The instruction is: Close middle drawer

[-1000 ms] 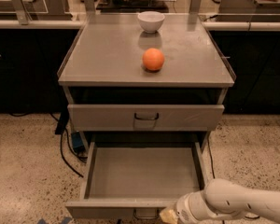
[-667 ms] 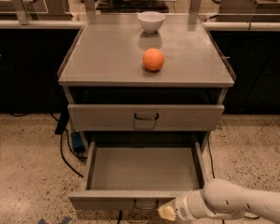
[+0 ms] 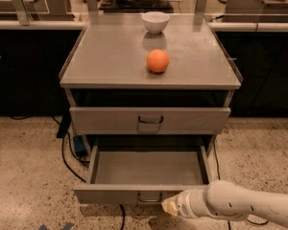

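Observation:
The middle drawer (image 3: 149,169) is a wide shallow grey metal drawer, pulled well out of the grey cabinet (image 3: 110,56) and empty inside. Its low front panel (image 3: 110,194) has a small dark U-shaped handle (image 3: 150,197) at the centre. My gripper (image 3: 171,208) sits at the end of the white arm coming in from the lower right. It is against the lower edge of the front panel, just right of the handle. The drawer above (image 3: 150,120) has a taller front and is shut.
An orange (image 3: 158,61) and a white bowl (image 3: 155,21) sit on the cabinet top. Black cables (image 3: 67,152) and a blue object (image 3: 79,145) lie on the speckled floor left of the cabinet. Dark counters stand behind on both sides.
The middle drawer has slid partway back into the cabinet. My gripper has followed its front panel toward the cabinet, staying just right of the handle.

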`<state>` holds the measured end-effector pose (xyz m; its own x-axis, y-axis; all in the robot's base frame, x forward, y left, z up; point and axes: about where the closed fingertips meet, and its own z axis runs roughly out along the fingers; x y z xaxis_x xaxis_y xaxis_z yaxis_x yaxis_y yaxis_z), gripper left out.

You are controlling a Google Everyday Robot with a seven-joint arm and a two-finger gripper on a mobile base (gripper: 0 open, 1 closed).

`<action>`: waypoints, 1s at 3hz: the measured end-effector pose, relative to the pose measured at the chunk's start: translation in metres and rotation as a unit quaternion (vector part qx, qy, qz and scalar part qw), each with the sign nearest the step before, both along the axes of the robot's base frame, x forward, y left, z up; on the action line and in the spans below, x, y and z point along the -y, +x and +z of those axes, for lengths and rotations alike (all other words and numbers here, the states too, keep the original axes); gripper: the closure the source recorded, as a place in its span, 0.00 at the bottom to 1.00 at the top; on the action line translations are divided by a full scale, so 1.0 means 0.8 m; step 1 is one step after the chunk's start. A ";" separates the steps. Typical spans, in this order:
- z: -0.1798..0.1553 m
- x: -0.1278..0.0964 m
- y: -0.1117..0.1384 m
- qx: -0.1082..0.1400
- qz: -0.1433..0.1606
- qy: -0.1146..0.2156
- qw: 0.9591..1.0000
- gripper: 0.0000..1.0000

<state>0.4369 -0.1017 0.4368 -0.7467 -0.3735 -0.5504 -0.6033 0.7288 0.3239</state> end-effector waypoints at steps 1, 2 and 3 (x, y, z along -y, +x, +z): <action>-0.001 0.001 0.001 0.001 -0.003 -0.002 1.000 1.00; -0.003 0.004 0.004 0.003 -0.012 -0.007 1.000 1.00; -0.018 0.026 0.037 0.015 -0.063 -0.028 0.997 1.00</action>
